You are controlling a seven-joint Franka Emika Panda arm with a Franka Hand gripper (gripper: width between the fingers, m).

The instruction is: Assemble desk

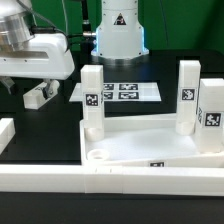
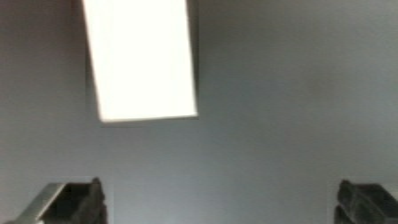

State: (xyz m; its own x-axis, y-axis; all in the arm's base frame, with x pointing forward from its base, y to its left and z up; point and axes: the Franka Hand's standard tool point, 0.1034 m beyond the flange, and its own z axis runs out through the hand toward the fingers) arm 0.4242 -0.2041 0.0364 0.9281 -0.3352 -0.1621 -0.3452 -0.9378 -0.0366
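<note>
The desk top (image 1: 140, 128), a white tray with a raised rim, lies in the middle of the exterior view. Three square white legs with tags stand upright on its corners: one at the left (image 1: 92, 97), two at the right (image 1: 188, 95) (image 1: 212, 116). A fourth white leg (image 1: 38, 95) lies loose on the dark table at the exterior view's left. My gripper (image 1: 36, 78) hovers just above it, open and empty. In the wrist view the loose leg (image 2: 143, 60) lies ahead of the gripper (image 2: 221, 205), outside its wide-apart fingers (image 2: 71, 205).
The marker board (image 1: 115, 92) lies flat behind the desk top. A long white border rail (image 1: 110, 185) runs along the front and another piece (image 1: 6, 135) at the exterior view's left. The robot's base (image 1: 118, 30) stands at the back.
</note>
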